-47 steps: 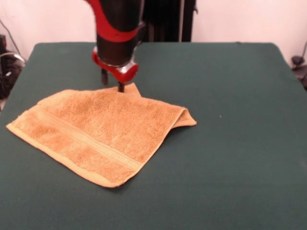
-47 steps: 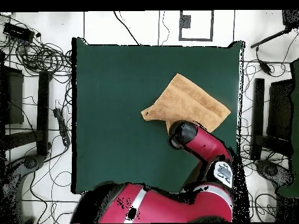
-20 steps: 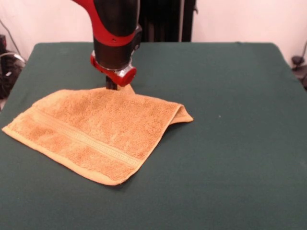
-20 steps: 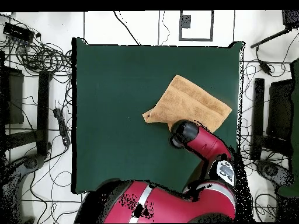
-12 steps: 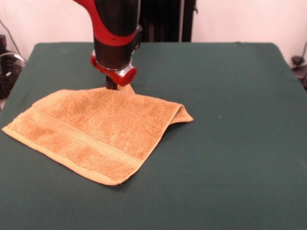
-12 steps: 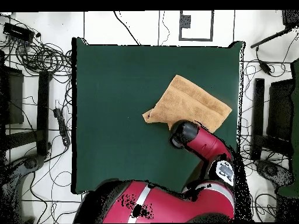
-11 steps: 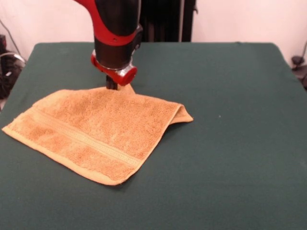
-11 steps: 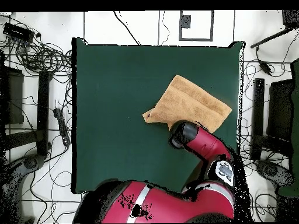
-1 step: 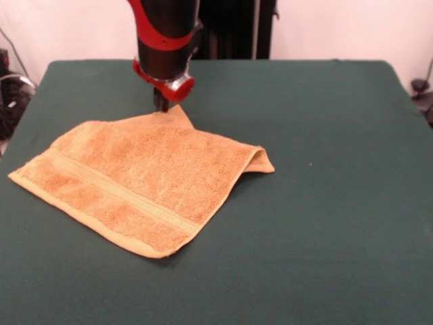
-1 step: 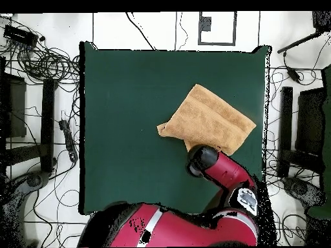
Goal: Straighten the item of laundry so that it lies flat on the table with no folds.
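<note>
The orange-tan towel is lying folded over on itself on the green surface, toward the surface's left side in the front view, with one corner doubled over so that a rounded fold is bulging along the towel's right side and a peaked corner is pointing up at the towel's far edge. The gripper is hanging directly over that peaked corner, apparently so that it can take the top layer and peel it back; it is clenched on the cloth, and its tips are showing below the wrist. Judging by the fold, the straightening is not yet done, and the doubled layer is needing to be drawn away from the towel's middle.
</note>
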